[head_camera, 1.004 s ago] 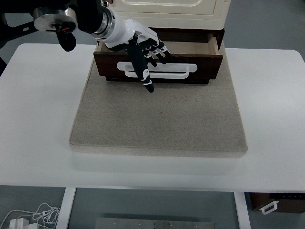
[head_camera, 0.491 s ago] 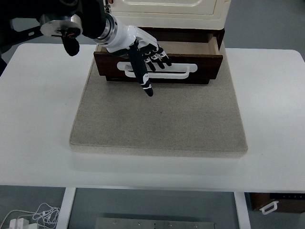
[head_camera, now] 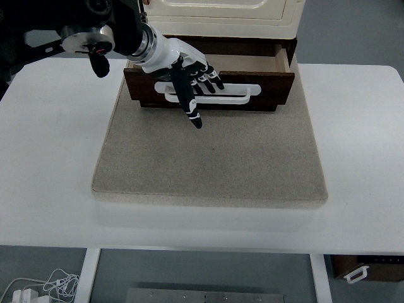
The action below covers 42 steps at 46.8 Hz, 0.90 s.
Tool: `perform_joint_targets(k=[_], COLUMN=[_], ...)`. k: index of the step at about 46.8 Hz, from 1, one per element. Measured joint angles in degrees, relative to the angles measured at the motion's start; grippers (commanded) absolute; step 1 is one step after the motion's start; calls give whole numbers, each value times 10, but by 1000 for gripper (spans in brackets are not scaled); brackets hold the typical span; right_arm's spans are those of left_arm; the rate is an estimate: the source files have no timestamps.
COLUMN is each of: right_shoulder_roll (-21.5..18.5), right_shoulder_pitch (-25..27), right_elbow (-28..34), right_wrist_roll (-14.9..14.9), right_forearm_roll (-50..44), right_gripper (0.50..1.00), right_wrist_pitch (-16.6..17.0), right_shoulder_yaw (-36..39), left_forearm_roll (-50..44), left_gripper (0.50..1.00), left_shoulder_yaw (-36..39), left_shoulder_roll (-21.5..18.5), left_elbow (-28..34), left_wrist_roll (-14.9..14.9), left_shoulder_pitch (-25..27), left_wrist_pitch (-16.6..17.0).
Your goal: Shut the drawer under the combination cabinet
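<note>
A: Where is the drawer (head_camera: 211, 88) now?

B: It is under the cream cabinet (head_camera: 221, 12), at the far side of the grey mat (head_camera: 211, 158) on the white tabletop (head_camera: 50, 158). It is pulled out; I can see inside it, behind the dark front panel.

A: And the robot hand?

B: The left robot hand (head_camera: 189, 76) is at the left part of the drawer front, over the white handle (head_camera: 214, 95). Its fingers (head_camera: 192, 110) are spread apart and hold nothing; one dark finger points down past the lower edge of the panel. Whether the palm touches the panel, I cannot tell. The right arm is not visible.

A: So which step is this?

B: I think the hand is placed for the push, and the closing is not done yet.

A: What does the next move need?

B: In my opinion, a straight push away from the robot, into the cabinet. The hand is left of the middle, so the drawer could turn a little and jam; even pressure would help.
</note>
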State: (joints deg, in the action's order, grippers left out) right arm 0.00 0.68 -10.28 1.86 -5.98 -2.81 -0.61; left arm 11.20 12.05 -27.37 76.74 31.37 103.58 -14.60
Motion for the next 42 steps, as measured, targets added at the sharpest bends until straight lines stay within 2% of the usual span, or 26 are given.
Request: perform_joint_targets(k=[28, 42], right_shoulder_roll=[0, 0], right_shoulder_pitch=[0, 0], right_elbow=[0, 0], right_wrist_roll=[0, 0], right_forearm_roll=[0, 0], right_gripper=[952, 952], right_wrist_pitch=[0, 0], right_shoulder_yaw=[0, 0], left_forearm_roll=[2, 2], left_gripper=[1000, 1000], left_shoulder_yaw=[9, 16], left_shoulder_roll=[29, 41], left_elbow=[-5, -30], left_wrist_roll=[0, -1], left_shoulder_pitch=[-11, -13], left_wrist_pitch=[-2, -2])
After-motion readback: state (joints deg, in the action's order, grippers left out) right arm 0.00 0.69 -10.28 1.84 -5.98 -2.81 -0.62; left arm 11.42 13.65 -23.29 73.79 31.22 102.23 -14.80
